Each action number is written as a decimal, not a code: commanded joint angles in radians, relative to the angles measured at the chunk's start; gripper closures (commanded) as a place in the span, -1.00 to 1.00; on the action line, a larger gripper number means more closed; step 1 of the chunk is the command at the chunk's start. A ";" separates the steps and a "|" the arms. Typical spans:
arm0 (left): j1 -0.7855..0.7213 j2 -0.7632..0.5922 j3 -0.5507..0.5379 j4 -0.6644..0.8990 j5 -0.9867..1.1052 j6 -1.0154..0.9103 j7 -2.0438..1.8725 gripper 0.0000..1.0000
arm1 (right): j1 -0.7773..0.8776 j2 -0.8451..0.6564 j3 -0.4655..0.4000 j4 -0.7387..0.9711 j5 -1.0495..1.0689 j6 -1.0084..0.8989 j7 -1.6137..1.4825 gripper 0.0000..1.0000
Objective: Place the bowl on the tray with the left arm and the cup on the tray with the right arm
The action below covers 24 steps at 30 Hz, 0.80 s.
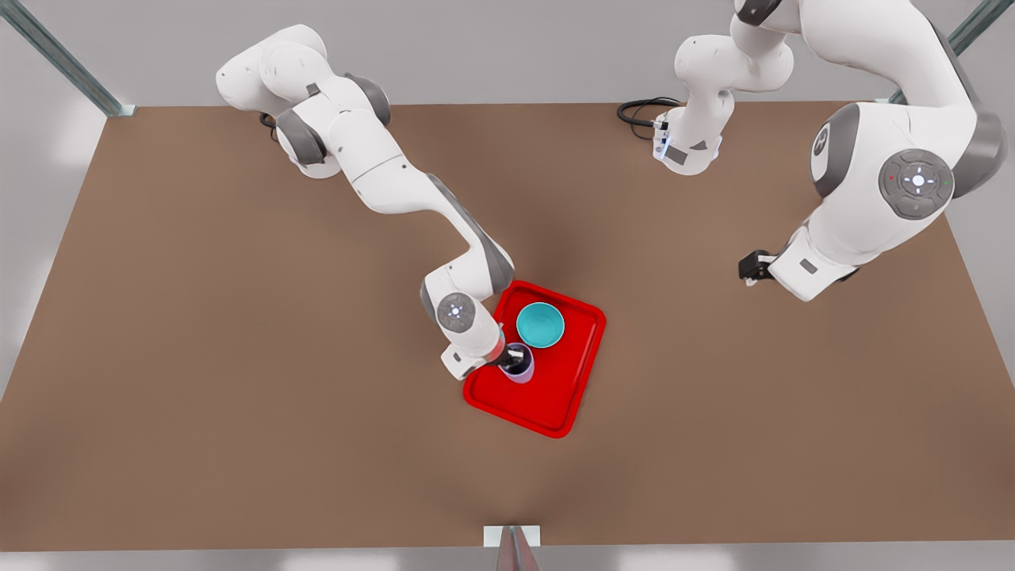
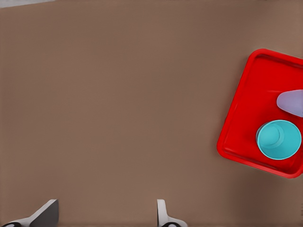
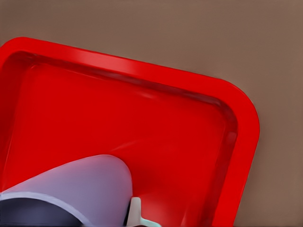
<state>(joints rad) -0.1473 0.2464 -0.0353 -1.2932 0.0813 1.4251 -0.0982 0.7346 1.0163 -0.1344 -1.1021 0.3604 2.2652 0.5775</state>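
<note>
The red tray (image 1: 555, 396) lies mid-table. On it stands the teal bowl (image 1: 540, 325) and, beside it, the lavender cup (image 1: 521, 371) is tilted over. My right gripper (image 1: 514, 361), on the arm at the front view's left, is shut on the cup's rim. One pale finger (image 3: 135, 213) presses the outside of the cup (image 3: 80, 184) above the tray floor (image 3: 142, 118). My left gripper (image 1: 749, 267) waits above bare table at the front view's right, open (image 2: 104, 218) and holding nothing. Its wrist view shows the tray (image 2: 241, 118), bowl (image 2: 279, 139) and cup (image 2: 291, 101) off to one side.
The brown table (image 1: 238, 357) stretches wide around the tray. A black cable (image 1: 638, 111) coils at the table's far edge by one arm's base. Metal frame posts (image 1: 63, 59) stand at the far corners.
</note>
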 commanded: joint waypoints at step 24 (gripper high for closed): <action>-0.002 -0.027 -0.006 0.000 0.000 -0.032 -0.020 -1.00 | 0.028 -0.025 -0.036 -0.001 0.017 -0.038 -0.001 -0.39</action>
<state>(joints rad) -0.1488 0.2194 -0.0414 -1.2932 0.0812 1.3929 -0.1181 0.7624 0.9911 -0.1703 -1.1030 0.3774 2.2261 0.5768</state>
